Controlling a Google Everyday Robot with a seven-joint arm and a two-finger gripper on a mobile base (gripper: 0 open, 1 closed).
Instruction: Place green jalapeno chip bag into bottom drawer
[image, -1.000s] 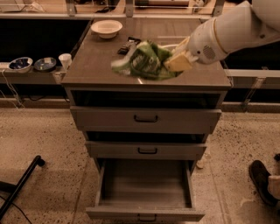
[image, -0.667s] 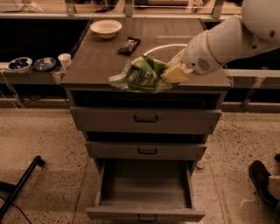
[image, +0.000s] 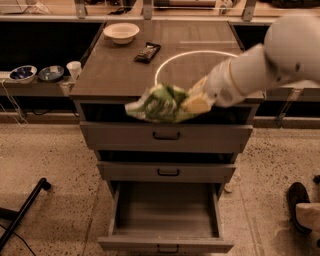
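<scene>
The green jalapeno chip bag (image: 161, 103) is a wrinkly bright-green foil bag, held in the air in front of the cabinet's top edge, above the top drawer front. My gripper (image: 192, 104) comes in from the right on a white arm and is shut on the bag's right end. The bottom drawer (image: 166, 244) is pulled open below, a wide grey box with a dark handle, and its inside shows nothing in it. The bag hangs well above that drawer.
On the cabinet top (image: 110, 75) lie a dark snack packet (image: 147, 52), a white bowl (image: 121, 32) and a white curved line (image: 172, 57). Two shallower drawers (image: 166, 135) stand slightly open. Bowls and a cup (image: 74, 69) sit on a shelf at left. A shoe (image: 299, 199) is at right.
My gripper has carried the green bag off the cabinet top, forward and downward past the front edge. The dark packet now shows uncovered on the top.
</scene>
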